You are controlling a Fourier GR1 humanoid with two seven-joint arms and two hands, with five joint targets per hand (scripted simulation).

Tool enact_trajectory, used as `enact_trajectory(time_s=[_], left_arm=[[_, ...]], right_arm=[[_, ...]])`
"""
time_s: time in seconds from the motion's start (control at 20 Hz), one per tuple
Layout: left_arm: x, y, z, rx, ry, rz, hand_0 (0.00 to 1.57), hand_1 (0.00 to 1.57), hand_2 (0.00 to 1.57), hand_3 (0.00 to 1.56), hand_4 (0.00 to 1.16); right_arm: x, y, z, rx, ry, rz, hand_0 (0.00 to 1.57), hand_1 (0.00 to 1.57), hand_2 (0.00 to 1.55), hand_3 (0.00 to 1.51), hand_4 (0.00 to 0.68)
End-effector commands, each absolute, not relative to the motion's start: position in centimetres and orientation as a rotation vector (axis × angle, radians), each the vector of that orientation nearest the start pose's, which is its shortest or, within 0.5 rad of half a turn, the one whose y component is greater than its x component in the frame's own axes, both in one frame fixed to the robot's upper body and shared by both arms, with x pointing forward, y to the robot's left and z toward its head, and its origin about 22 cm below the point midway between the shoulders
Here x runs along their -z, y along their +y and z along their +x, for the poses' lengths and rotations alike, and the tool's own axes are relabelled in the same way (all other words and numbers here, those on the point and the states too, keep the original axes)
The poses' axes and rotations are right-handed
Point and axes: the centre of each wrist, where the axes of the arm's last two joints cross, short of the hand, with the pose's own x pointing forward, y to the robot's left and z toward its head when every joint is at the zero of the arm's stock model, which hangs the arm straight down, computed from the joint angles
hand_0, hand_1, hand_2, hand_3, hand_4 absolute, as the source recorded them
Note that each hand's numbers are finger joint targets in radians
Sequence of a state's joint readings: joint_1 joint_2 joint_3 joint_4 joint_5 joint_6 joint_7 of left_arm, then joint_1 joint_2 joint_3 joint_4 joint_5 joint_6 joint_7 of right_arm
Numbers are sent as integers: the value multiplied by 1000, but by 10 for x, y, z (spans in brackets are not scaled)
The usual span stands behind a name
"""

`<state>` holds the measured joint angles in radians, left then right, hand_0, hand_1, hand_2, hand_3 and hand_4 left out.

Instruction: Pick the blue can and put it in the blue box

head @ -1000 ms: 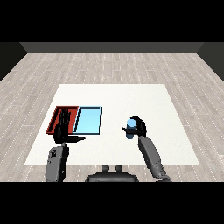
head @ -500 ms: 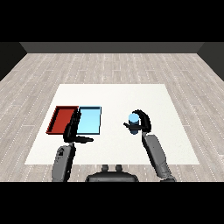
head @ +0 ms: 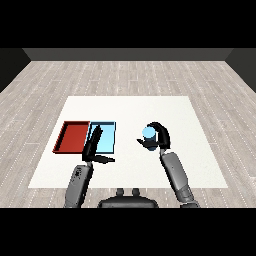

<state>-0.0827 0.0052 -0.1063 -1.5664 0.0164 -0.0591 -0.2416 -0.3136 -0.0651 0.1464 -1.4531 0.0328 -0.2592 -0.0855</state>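
The blue can (head: 148, 134) is held off the table, right of its middle, with my right hand (head: 159, 138) curled round it from the right side. The light blue tray (head: 107, 138) lies left of centre, beside the red tray (head: 73, 137). My left hand (head: 94, 144) is held over the blue tray's left edge, fingers straight and pointing away from me, thumb stuck out to the right, holding nothing.
The white table (head: 130, 110) stretches well beyond the trays toward the far edge. A stretch of bare table separates the blue tray from the can.
My right hand with the can has shifted slightly left, toward the trays. My left hand has moved right, from over the red tray to the blue tray's left edge.
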Motion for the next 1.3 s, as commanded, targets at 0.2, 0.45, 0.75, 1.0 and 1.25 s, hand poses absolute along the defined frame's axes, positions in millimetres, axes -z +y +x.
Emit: enact_trajectory(time_s=[0.2,0.45,0.75,1.0,1.25], left_arm=[[-6,168,258,148,-1815,-295,0,0,0,0,0],[-6,146,271,142,-1766,-314,0,0,0,0,0],[11,149,269,182,-1748,-321,0,0,0,0,0],[8,125,284,163,-1714,-294,0,0,0,0,0],[16,105,275,138,-1686,-345,0,0,0,0,0]], right_arm=[[-58,-137,319,-150,-1873,-120,1435,1435,1452,1404,606],[-68,-132,313,-174,-1875,-88,1450,1450,1454,1398,612],[-65,-124,317,-172,-1880,-87,1484,1484,1468,1402,619],[-61,-132,302,-205,-1908,-73,1489,1489,1466,1399,606],[-88,-117,311,-197,-1902,-14,1486,1486,1468,1398,605]])
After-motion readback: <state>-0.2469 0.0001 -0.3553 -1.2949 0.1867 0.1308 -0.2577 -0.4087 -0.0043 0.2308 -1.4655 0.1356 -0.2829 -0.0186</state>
